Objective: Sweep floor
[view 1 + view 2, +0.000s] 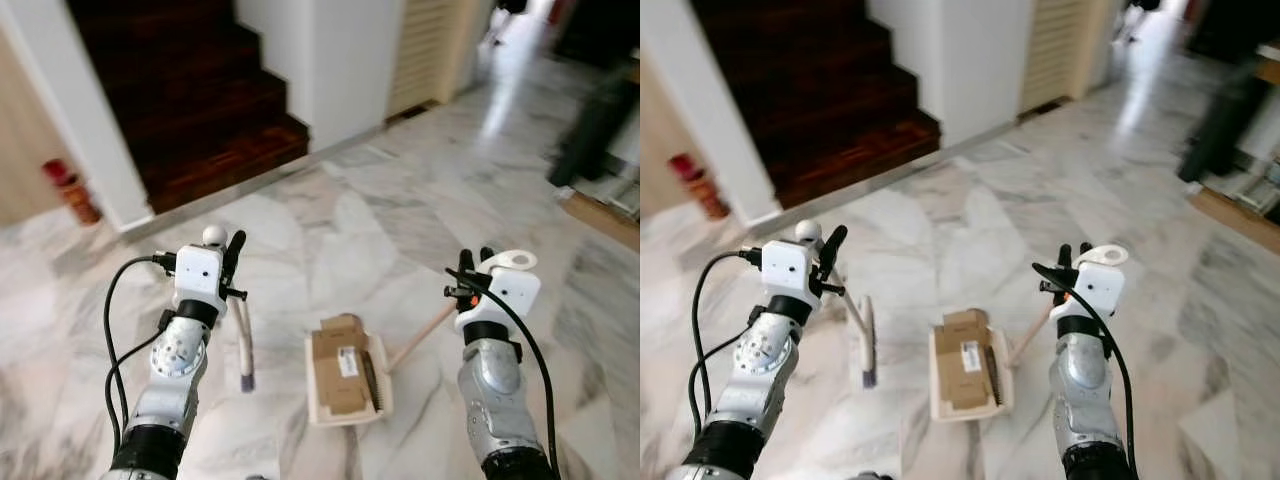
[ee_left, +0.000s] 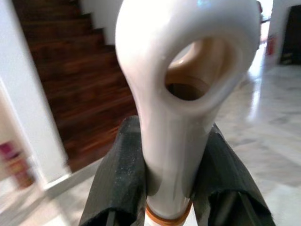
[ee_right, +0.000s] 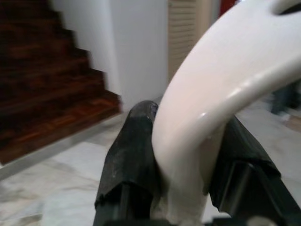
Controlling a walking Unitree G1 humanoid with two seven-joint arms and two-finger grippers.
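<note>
We're mid-sweep — left hand (image 1: 222, 262) pinching the brush (image 1: 244, 350), right hand (image 1: 474, 268) pinching the dustpan (image 1: 348, 382) handle, cardboard (image 1: 337, 368) lying in it on the floor (image 1: 400, 200) — next, sweep toward the pan.

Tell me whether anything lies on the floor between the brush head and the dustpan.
Nothing visible does. The brush, held by the left hand, hangs left of the dustpan, held by the right hand. Bare marble floor separates them. Cardboard pieces already lie in the pan.
</note>
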